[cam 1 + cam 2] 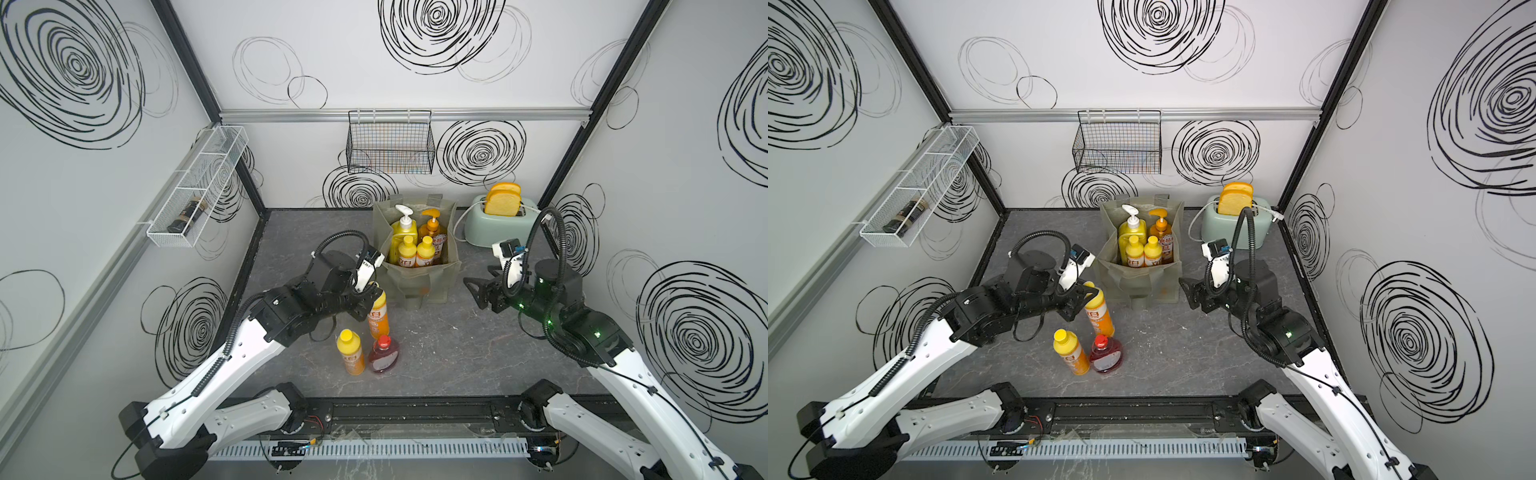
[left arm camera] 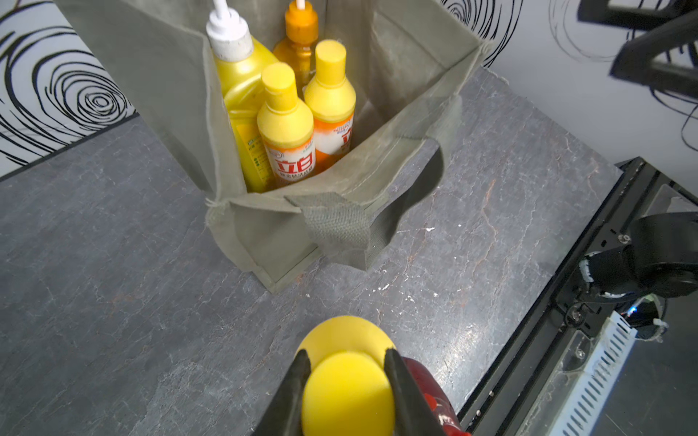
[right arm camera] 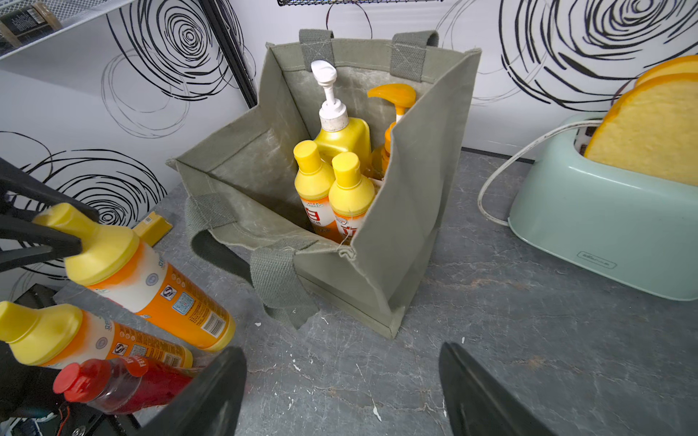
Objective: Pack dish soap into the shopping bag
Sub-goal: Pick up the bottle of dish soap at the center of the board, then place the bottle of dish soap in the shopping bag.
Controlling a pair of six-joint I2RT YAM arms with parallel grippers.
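**While four bottles sit in the bag, three wait outside**

Since the grey-green shopping bag (image 1: 432,284) at the back of the surface (image 1: 457,357) already holds the big yellow white-pump bottle (image 1: 402,227), the amber orange-pump bottle (image 1: 433,227), one small yellow-capped bottle (image 1: 407,251) and its twin (image 1: 424,251), you are, by my reckoning, just past halfway.

Your left claw (image 2: 346,355) pinches the yellow cap of a third small orange bottle (image 1: 379,318), which leans just off the bag's near left corner. The fourth small bottle (image 1: 351,353) and the squat red bottle (image 1: 383,356) stand close together nearer the robot's base, untouched. Your right claw (image 3: 340,351) hangs spread and empty on the bag's right side.

You cannot tell whether the pinched bottle's base is clear of the surface. The bag's walls hide the lower parts of the packed bottles, so free room inside is hard to judge, though its left part looks unfilled in the right wrist view. In the left wrist view the claw covers all but the held bottle's cap and most of the red one.
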